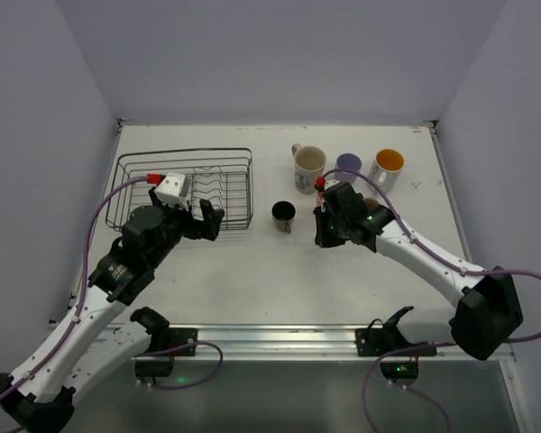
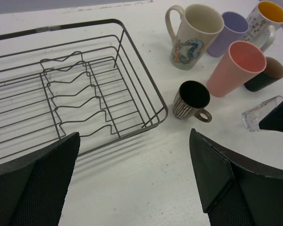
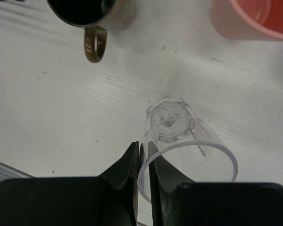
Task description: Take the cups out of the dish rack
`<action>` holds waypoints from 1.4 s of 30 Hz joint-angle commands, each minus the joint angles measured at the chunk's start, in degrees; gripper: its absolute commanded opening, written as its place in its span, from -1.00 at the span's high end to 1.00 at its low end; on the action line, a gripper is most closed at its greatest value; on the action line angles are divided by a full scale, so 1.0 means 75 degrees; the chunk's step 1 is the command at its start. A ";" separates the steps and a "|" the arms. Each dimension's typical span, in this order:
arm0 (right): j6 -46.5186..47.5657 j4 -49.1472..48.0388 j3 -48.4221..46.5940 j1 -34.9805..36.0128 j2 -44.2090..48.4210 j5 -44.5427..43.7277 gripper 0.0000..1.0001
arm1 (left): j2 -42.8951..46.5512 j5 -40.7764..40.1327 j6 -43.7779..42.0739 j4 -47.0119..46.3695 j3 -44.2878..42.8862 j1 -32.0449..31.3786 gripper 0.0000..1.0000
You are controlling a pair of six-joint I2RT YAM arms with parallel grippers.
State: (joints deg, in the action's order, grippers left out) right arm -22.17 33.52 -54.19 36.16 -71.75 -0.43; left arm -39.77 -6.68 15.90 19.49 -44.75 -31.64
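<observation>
Right gripper [image 3: 141,160] is pinching the rim of the clear glass [image 3: 172,125] between nearly closed jaws, the glass pointing base-down at the table [image 3: 47,103], just beside the salmon-pink tumbler [image 3: 254,21].

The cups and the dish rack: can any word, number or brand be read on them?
None can be read.
The cream mug bears only a coloured picture, no letters.
The mug with orange inside has small marks, too blurred to read.
The dish rack carries no label.

pink tumbler [image 3: 254,21] cropped, clear glass [image 2: 260,113] — half-hidden
</observation>
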 commanded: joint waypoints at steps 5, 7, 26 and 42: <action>0.0308 0.1062 -0.1093 0.0089 -0.1319 -0.1009 1.00 | 0.0451 -0.0680 -0.0550 -0.0196 0.0318 0.0011 -1.00; 0.0320 0.1062 -0.1281 0.0147 -0.1589 -0.0998 1.00 | 0.0532 -0.0657 -0.0538 -0.0207 0.0388 0.0011 -1.00; 0.0402 0.0816 -0.1762 0.0311 -0.3207 -0.1033 0.74 | 0.0697 -0.0141 -0.0491 -0.0196 0.0447 0.0410 -1.00; 0.0367 0.0442 -0.1763 0.0370 -0.0259 -0.0717 -0.28 | 0.0709 -0.0316 -0.0433 -0.0313 0.0471 0.0656 -1.00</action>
State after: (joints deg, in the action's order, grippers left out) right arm -19.90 38.48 -65.32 38.63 -81.19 -6.42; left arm -34.54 -8.32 13.69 19.33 -41.34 -27.22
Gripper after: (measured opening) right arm 0.622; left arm 0.997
